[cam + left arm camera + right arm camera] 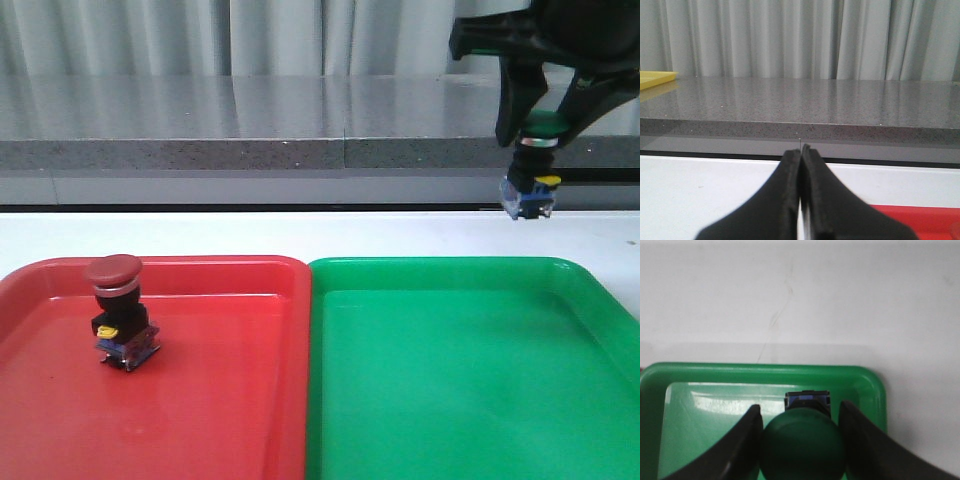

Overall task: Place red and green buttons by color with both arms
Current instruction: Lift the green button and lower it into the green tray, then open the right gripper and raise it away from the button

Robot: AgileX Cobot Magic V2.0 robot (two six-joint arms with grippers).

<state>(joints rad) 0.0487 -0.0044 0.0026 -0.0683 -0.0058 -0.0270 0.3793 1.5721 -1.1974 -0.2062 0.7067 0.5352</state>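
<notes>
A white table [250,235] holds a red tray [220,400] and green tray [480,400], grey counter [800,100] and curtains [790,35] behind. The right gripper [538,125] pinches the green button [532,165] by its cap, body hanging below, above the green tray. The left gripper [801,155] is pressed together. The red button [118,310], red-capped, stands upright in the red tray.

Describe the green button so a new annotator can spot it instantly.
Start at the green tray on the right, beside the red tray. Above its far right corner, the right gripper holds the green button in the air by its cap, body hanging down. Unlike the red button, standing in the red tray, it touches nothing below.
</notes>
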